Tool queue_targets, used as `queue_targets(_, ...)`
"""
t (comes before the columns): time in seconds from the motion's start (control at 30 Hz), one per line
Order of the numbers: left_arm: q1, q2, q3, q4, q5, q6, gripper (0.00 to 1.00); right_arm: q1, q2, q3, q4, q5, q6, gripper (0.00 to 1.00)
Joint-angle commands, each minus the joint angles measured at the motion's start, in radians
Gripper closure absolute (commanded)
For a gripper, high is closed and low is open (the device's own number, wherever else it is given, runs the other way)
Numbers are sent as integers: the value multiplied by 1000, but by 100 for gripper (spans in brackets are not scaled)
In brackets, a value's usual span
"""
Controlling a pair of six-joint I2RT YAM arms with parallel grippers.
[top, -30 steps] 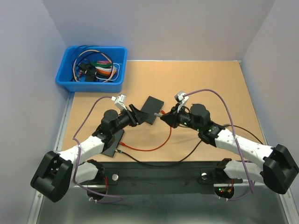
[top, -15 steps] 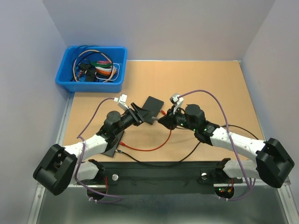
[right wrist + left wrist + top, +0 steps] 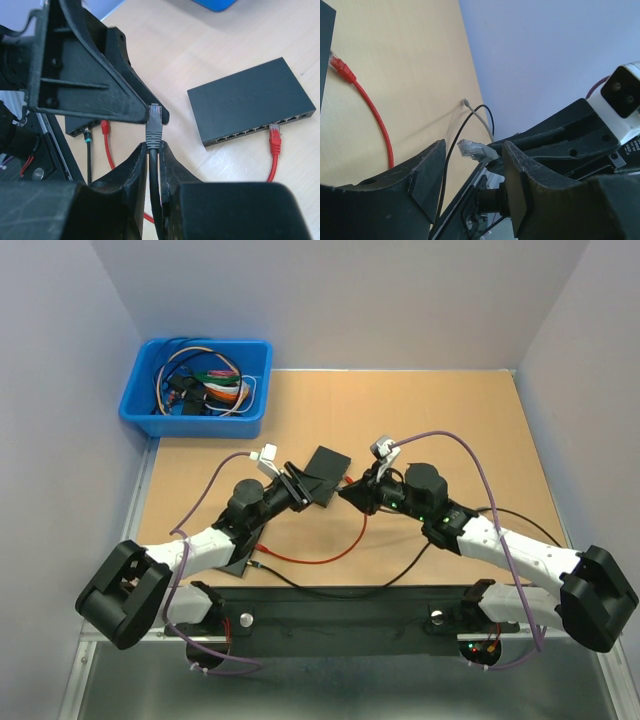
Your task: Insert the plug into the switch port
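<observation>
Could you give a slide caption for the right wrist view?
Right gripper holds a grey plug; behind lies a switch with one red cable plugged in.

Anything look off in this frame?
Nothing spilled or damaged. The far switch lies askew to the table edges. The grey plug is pinched in the right gripper, up in the air between the open fingers of the left gripper, not at any port.

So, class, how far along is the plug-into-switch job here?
Done: the right claw pinches the grey plug, held aloft. In hand: the open left claw brackets it, perhaps for a handover. Left: the plug is not in the switch, where only a red cable is seated.
</observation>
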Motion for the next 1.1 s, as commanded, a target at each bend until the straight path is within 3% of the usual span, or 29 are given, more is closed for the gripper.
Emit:
queue_targets(0.0, -16, 7, 24, 90, -7, -27, 42, 13, -24, 36, 76, 0, 12, 100)
queue_targets(0.4, -23, -7, 30, 104, -34, -47, 60, 12, -22, 5, 84, 5, 12, 99)
queue_targets(0.53, -22, -3, 32, 110, -27, -44, 81, 13, -10, 7, 93, -8, 17, 99)
queue_targets(0.73, -25, -6, 30, 121, -20, -34, 100, 12, -5, 15, 69, -15, 12, 99)
queue_targets(0.77, -23, -9, 29, 121, -20, -30, 100, 13, -4, 30, 55, -15, -1, 96)
queue_targets(0.8, -23, -13, 24, 121, -20, -28, 100, 12, -4, 38, 28, -17, -21, 78)
queue_targets(0.9, -23, -16, 17, 121, -22, -19, 100, 13, -11, 70, -6, -11, -38, 53)
queue_targets(0.97, -23, -19, 15, 121, -20, -18, 100, 13, -14, 84, -16, 0, -50, 47)
queue_targets(1.07, -25, -16, 20, 125, -17, -16, 100, 12, 1, 111, -25, 15, -64, 47)
